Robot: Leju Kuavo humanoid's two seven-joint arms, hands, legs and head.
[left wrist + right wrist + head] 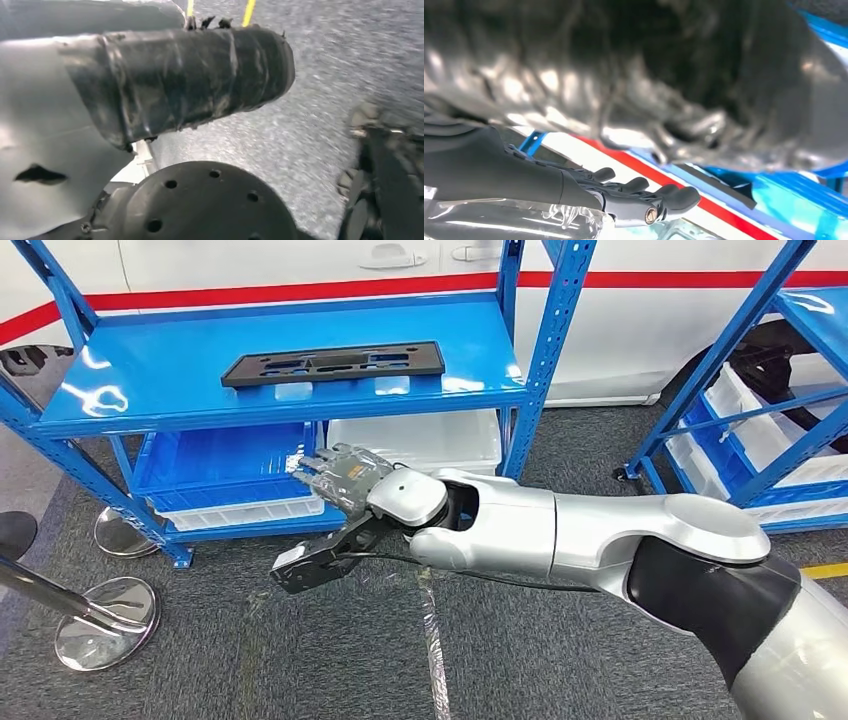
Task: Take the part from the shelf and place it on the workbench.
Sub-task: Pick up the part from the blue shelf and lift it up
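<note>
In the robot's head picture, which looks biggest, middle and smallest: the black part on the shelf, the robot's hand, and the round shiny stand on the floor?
1. Black part, longest.
2. Round shiny stand, close to the hand in look.
3. Right hand, smallest, though it is nearer the camera, which flatters it.

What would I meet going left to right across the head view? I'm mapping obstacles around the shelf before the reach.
Chrome stanchion base → black part on the blue shelf → right hand → second blue rack with white bins.
</note>
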